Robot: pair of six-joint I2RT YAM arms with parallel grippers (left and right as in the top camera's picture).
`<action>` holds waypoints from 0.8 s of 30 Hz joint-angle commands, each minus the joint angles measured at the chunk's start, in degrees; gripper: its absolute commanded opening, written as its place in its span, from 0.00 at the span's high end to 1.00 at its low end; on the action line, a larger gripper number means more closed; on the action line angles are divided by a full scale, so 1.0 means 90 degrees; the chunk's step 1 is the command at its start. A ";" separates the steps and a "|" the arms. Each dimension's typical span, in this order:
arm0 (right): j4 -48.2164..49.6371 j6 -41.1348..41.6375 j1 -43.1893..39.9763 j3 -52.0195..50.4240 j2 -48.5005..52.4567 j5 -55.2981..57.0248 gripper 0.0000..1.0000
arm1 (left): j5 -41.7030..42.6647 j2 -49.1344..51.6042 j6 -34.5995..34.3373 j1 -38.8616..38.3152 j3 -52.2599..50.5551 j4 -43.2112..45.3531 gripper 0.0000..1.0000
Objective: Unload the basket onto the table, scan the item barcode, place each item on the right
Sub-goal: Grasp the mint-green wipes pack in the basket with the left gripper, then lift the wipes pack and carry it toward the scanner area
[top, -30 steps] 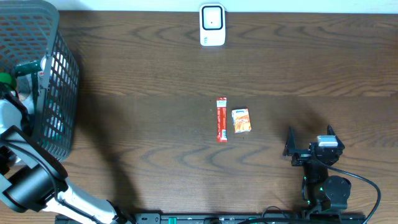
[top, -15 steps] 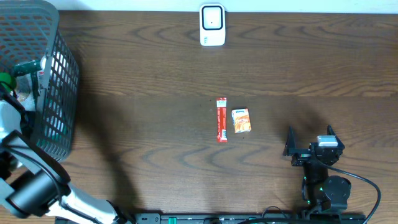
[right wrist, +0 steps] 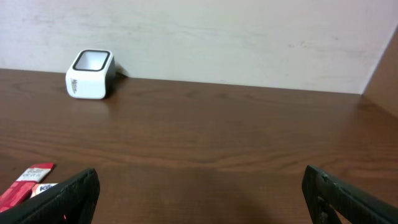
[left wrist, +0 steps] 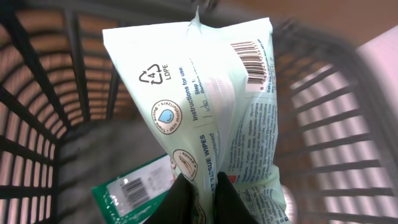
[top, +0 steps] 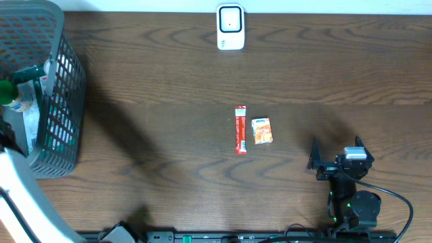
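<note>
Over at the far left of the bench (top: 169, 81), above the mesh basket (top: 64, 94), I am pinching one end of a pale green pack of tissue wipes (left wrist: 211, 99) with my left tool (left wrist: 202, 190), its fingers (left wrist: 180, 202) pressed together on the film. I am gripping it by that end because this is leaving the printed barcode (left wrist: 252, 62), up near the opposite end, uncovered and ready to show. The pack is stretching away from my fingers above a dark green packet (left wrist: 134, 190) lying on the basket floor.

The scanner (top: 230, 27) is sitting at the far edge in the middle, well apart from the basket, so I am judging that a long carry to the right is coming. My left arm is running along the left edge of the bench and lifted up out of the basket with the wrist looking down into it; from above it is showing only as a pale blur.

My right tool (top: 336, 154) is resting at the near right, spread wide and holding nothing, facing the far wall. A red stick sachet (top: 240, 129) and a small orange box (top: 261, 130) are lying side by side mid-bench.
</note>
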 commanded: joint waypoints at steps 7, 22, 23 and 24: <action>-0.0024 -0.0029 -0.0056 -0.0007 -0.0019 -0.0027 0.01 | 0.0848 -0.0801 0.0274 -0.0316 0.0090 -0.0109 0.93; -0.0024 -0.0029 -0.0056 -0.0007 -0.0019 -0.0027 0.01 | 0.1637 -0.1566 0.1375 -0.2458 0.0090 -0.0427 0.93; -0.0024 -0.0029 -0.0056 -0.0007 -0.0019 -0.0027 0.01 | 0.1778 -0.1579 0.1392 -0.2664 0.0090 -0.0503 0.93; -0.0024 -0.0029 -0.0056 -0.0007 -0.0019 -0.0027 0.01 | 0.1931 -0.1574 0.1450 -0.2841 0.0087 -0.0561 0.93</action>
